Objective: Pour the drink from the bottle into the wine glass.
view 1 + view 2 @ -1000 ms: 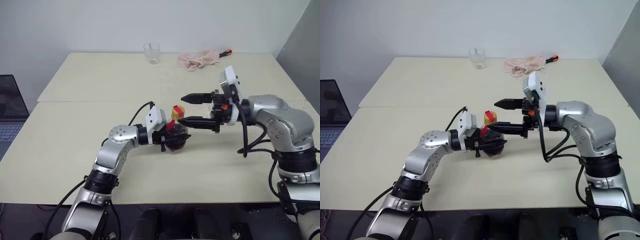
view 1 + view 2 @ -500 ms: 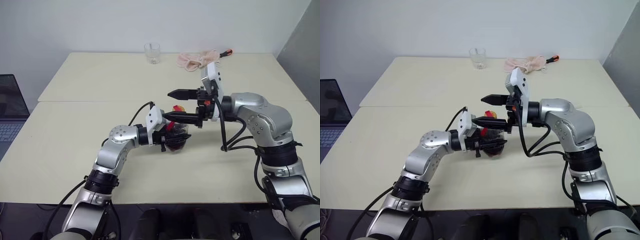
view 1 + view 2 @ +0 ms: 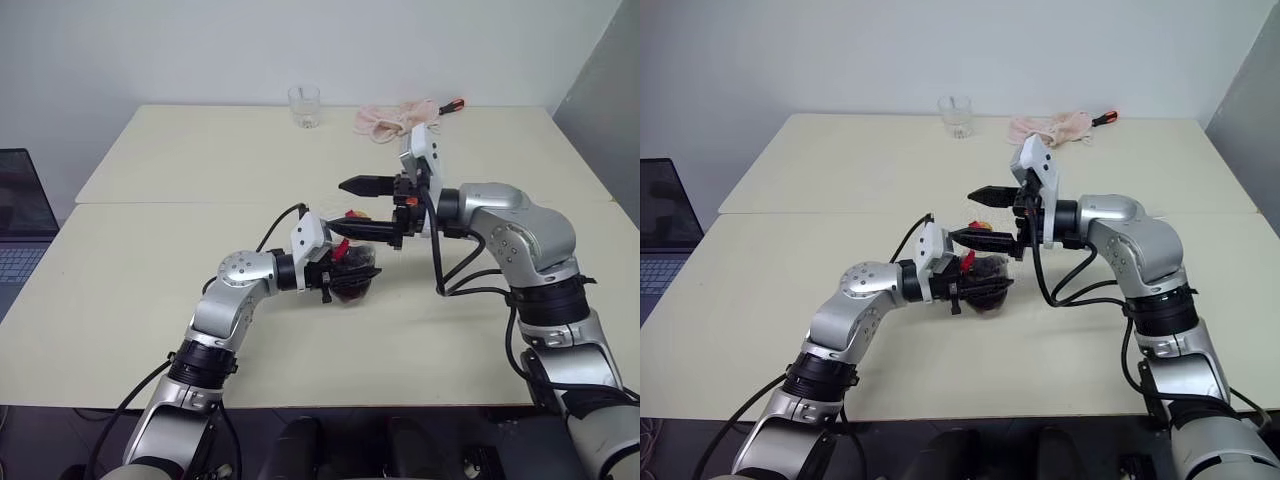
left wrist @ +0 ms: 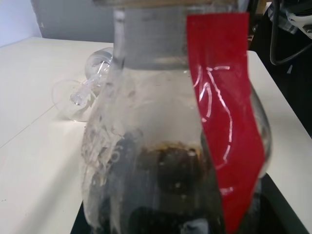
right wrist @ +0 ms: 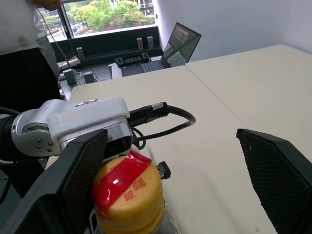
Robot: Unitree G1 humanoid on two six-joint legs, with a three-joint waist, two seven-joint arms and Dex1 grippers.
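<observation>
Left eye view: two pale surfaces (image 3: 150, 300) pushed together, both arms reaching toward the middle of the near one.
Left end effector (image 3: 345, 272): clenched on the bottle (image 3: 352, 280), gripping its round body from the side and pointing toward the robot's right.
Bottle: upright near the middle of the near surface, just short of the seam between the two surfaces; red label strip down the neck, yellow cap with a red band (image 5: 127, 192).
Drink (image 4: 165, 195): dark brown, filling only the lower part of the bottle in the left wrist view.
Right end effector (image 3: 355, 207): released, its two black fingers spread wide, level and pointing toward the robot's left; the lower finger (image 3: 360, 230) lies across the cap, the upper one above it. In the right wrist view the cap sits low between the two fingers, close to one; whether a finger touches it I cannot tell.
Wine glass (image 4: 80, 92): lying on its side on the surface beyond the bottle, seen in the left wrist view.
Tumbler (image 3: 304, 106): standing at the far edge of the far surface.
Pink cloth (image 3: 395, 118): at the far edge, to the tumbler's right.
Laptop (image 3: 20, 215): off the left edge.
</observation>
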